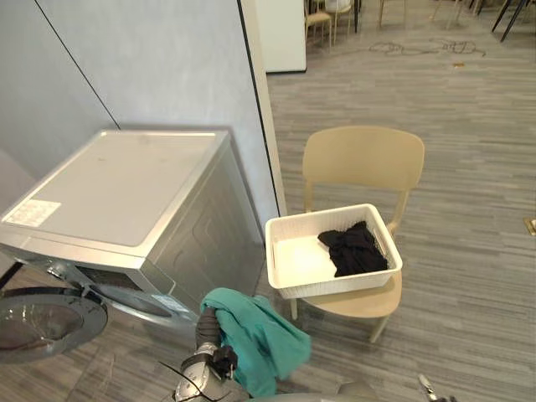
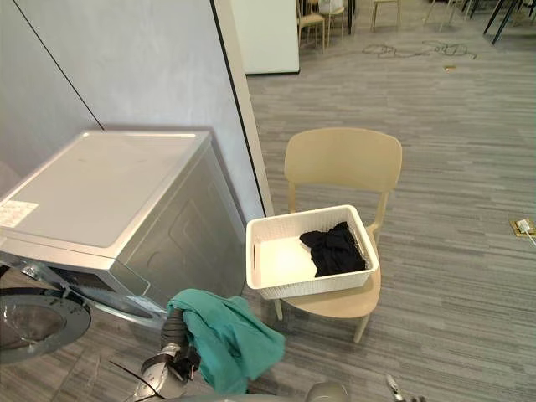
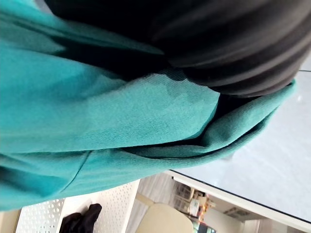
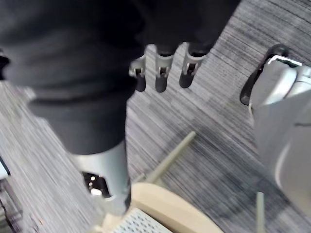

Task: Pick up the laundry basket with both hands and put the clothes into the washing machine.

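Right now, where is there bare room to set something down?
The top of the washing machine is bare except a label at one front corner. In the white basket, the half toward the machine is free; black clothes crowd the other half. The chair seat is almost covered by the basket.

Both head eyes look steeply down, sharing the silver front-loading washing machine (image 1: pixel 126 193), white perforated plastic laundry basket (image 1: pixel 335 290) and beige wooden chair (image 1: pixel 364 156). Left wrist camera sits against teal cloth (image 3: pixel 121 107); right wrist camera looks past its robot hand (image 4: pixel 164 65) at grey plank floor (image 4: pixel 218 121).
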